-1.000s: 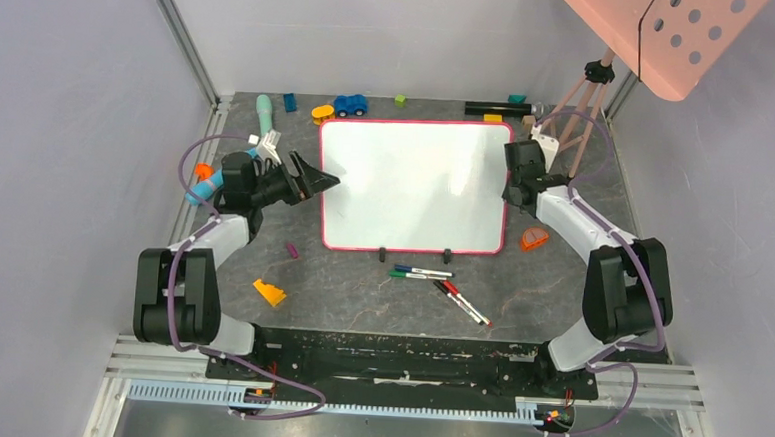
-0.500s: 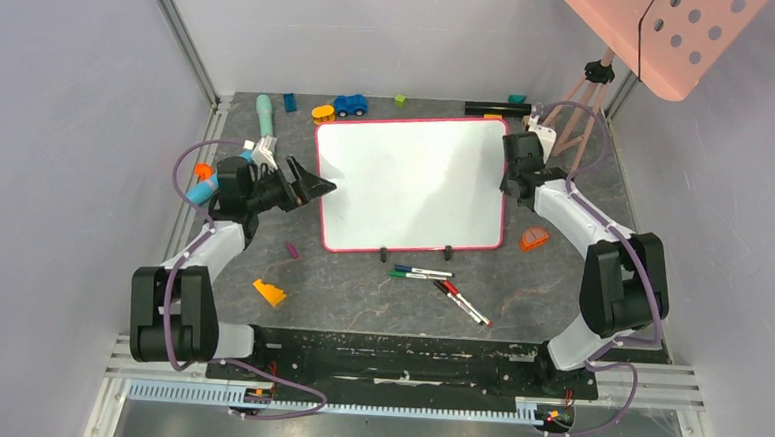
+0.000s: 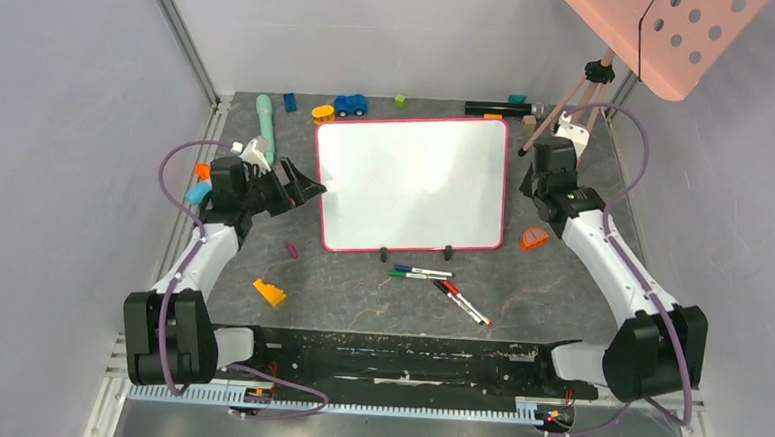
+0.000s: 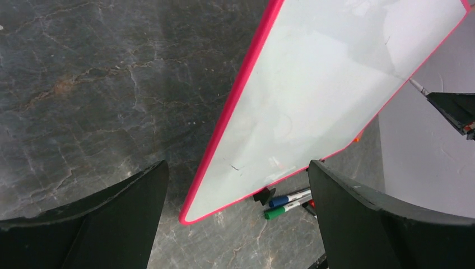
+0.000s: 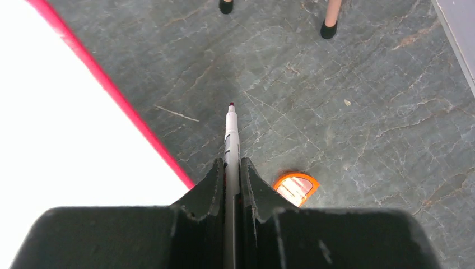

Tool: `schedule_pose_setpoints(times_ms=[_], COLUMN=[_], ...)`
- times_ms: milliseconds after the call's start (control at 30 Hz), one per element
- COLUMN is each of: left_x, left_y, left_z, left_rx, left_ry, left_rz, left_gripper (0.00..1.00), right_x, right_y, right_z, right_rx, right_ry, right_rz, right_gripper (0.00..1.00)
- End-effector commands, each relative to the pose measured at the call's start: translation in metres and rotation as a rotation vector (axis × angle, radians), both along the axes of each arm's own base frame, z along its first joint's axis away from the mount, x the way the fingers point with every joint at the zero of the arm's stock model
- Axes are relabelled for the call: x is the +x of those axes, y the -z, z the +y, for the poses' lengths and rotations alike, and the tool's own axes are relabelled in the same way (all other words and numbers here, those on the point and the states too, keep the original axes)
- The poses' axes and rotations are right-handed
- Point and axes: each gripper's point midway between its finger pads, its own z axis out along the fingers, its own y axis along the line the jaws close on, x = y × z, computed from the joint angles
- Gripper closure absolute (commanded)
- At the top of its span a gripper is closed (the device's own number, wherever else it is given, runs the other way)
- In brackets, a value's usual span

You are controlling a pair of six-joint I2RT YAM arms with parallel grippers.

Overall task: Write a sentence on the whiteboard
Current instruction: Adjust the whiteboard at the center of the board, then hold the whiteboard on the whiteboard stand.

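Grey table [image 3: 359, 297], whiteboard [image 3: 416, 180] blank: right gripper [image 5: 231, 166], pinching a marker [image 5: 231, 131], has backed off its right edge; left gripper [image 4: 238, 168] spread wide.

Space over the whiteboard [image 3: 410, 185] open from above; left rim flanked by the left gripper [image 3: 305, 181], jaws spread wide. Right of the board, a narrow strip crowded by the right gripper [image 5: 231, 168] clamped on a marker [image 5: 231, 131], an orange half-disc [image 3: 534, 238] and tripod legs [image 5: 332, 11]. Near rim: loose pens [image 3: 423, 273] on open table [image 3: 359, 297]. Far rim: row of small toys [image 3: 349, 104]. Overhead, far right: pink perforated panel [image 3: 674, 33].
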Motion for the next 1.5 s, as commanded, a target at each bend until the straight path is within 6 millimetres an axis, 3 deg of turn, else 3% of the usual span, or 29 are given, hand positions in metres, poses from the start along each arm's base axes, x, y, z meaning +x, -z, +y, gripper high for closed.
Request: schedule_pose_setpoints(times_ms=[0, 100, 300, 533, 700, 900, 1133, 1467], left_x=[-0.005, -0.013, -0.018, -0.008, -0.001, 0.0, 0.009, 0.018], left_y=[-0.021, -0.032, -0.029, -0.044, -0.044, -0.061, -0.037, -0.018], left_z=[0.008, -0.001, -0.006, -0.008, -0.018, -0.029, -0.007, -0.012], left_rx=[0.054, 0.017, -0.007, -0.012, -0.089, -0.152, -0.014, -0.095], left_ry=[-0.019, 0.03, 0.061, 0.08, 0.139, 0.235, 0.208, 0.218], left_rz=[-0.074, -0.094, -0.066, -0.091, -0.062, -0.148, -0.124, -0.139], left_gripper=[0.0, 0.0, 0.0, 0.0, 0.0, 0.0, 0.0, 0.0], right_x=[-0.012, -0.023, -0.034, -0.038, -0.037, -0.03, -0.007, 0.013], right_y=[-0.026, -0.039, -0.064, -0.09, -0.103, -0.121, -0.137, -0.145], right_z=[0.008, 0.013, 0.028, 0.05, 0.058, 0.069, 0.077, 0.101], right_rx=[0.023, 0.042, 0.004, -0.047, -0.053, -0.024, -0.035, -0.009], right_ry=[-0.076, -0.123, -0.213, -0.308, -0.355, -0.389, -0.393, -0.473], right_rz=[-0.075, -0.095, -0.156, -0.234, -0.257, -0.284, -0.304, -0.323], right_gripper=[1.0, 1.0, 1.0, 1.0, 1.0, 1.0, 1.0, 1.0])
